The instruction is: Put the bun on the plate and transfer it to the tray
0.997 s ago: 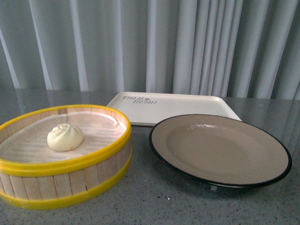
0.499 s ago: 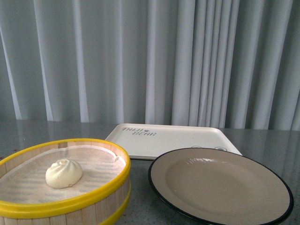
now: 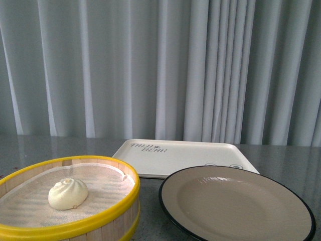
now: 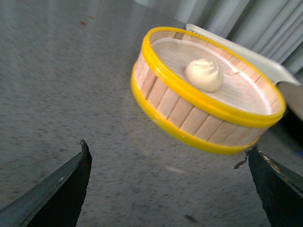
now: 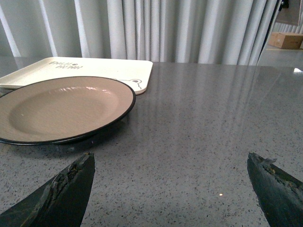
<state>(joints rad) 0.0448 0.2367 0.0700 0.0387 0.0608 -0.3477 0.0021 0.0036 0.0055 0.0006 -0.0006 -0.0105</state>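
The cream-white bun (image 3: pixel 67 193) lies inside a yellow-rimmed wooden steamer basket (image 3: pixel 95 221) at the front left. It also shows in the left wrist view (image 4: pixel 204 74). The beige plate (image 3: pixel 235 208) with a black rim sits at the front right, and shows in the right wrist view (image 5: pixel 61 108). The cream tray (image 3: pixel 180 155) lies behind both, and shows in the right wrist view (image 5: pixel 83 68). Neither arm shows in the front view. My left gripper (image 4: pixel 168 156) is open and empty, short of the basket. My right gripper (image 5: pixel 170 161) is open and empty, beside the plate.
Everything stands on a grey speckled table (image 5: pixel 208 123). Pale pleated curtains (image 3: pixel 160 65) hang behind it. The tray's edge (image 4: pixel 246 49) shows beyond the basket in the left wrist view. A brown box (image 5: pixel 288 40) stands far off at the right wrist view's edge.
The front camera's view has tilted upward: the basket, plate and tray sit lower in the picture and more curtain shows. The objects themselves have not moved.
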